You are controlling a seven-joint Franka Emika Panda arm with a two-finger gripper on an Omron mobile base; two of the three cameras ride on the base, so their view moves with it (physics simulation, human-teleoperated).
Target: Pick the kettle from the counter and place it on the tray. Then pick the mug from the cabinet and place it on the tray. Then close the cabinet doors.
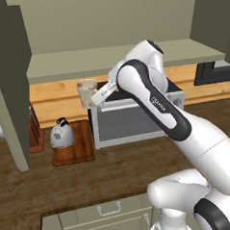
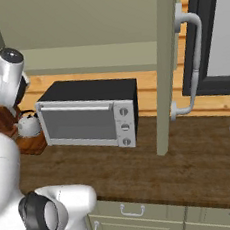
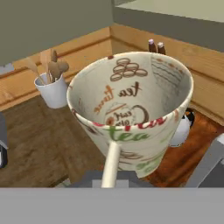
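My hand (image 1: pixel 97 95) is closed on the mug (image 1: pixel 87 90), holding it in the air above the surface (image 1: pixel 120 169), left of the microwave (image 1: pixel 136 115). The kettle (image 1: pixel 62 133) sits on the tray (image 1: pixel 80 148) below.

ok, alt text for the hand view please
A cream-white mug printed with tea lettering is seen from above, its handle toward the camera, held over the dark brown wooden counter. Behind it stand a white pot of wooden utensils and the white kettle.
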